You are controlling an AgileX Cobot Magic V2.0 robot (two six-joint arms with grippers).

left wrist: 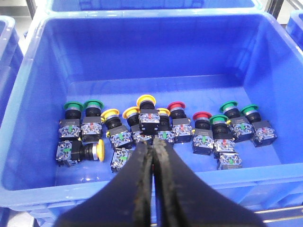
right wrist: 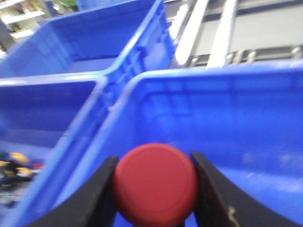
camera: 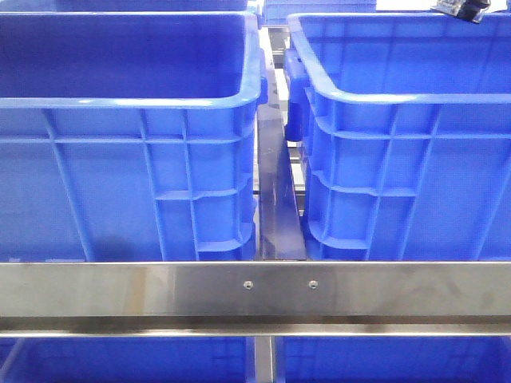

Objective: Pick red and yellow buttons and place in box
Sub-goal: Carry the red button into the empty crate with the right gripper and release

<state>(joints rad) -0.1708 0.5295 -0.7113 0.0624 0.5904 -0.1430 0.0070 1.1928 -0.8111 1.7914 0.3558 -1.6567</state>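
My right gripper (right wrist: 154, 163) is shut on a glossy red button (right wrist: 155, 187), holding it above the bare inside of a blue box (right wrist: 222, 75). My left gripper (left wrist: 152, 143) is shut with nothing in it. It hangs over the near wall of another blue crate (left wrist: 28, 90), where several push buttons lie in a row. Among them are red buttons (left wrist: 176, 106) (left wrist: 202, 116) and yellow buttons (left wrist: 146, 100) (left wrist: 100, 150), mixed with green ones (left wrist: 72, 106). The front view shows the box (camera: 399, 97) on the right from outside; its contents are hidden.
A steel rail (camera: 255, 289) crosses in front of the left crate (camera: 128, 100) and the box, with a metal strip (camera: 275, 199) in the narrow gap between them. A dark bit of arm (camera: 459, 9) shows above the box. More blue crates stand behind and below.
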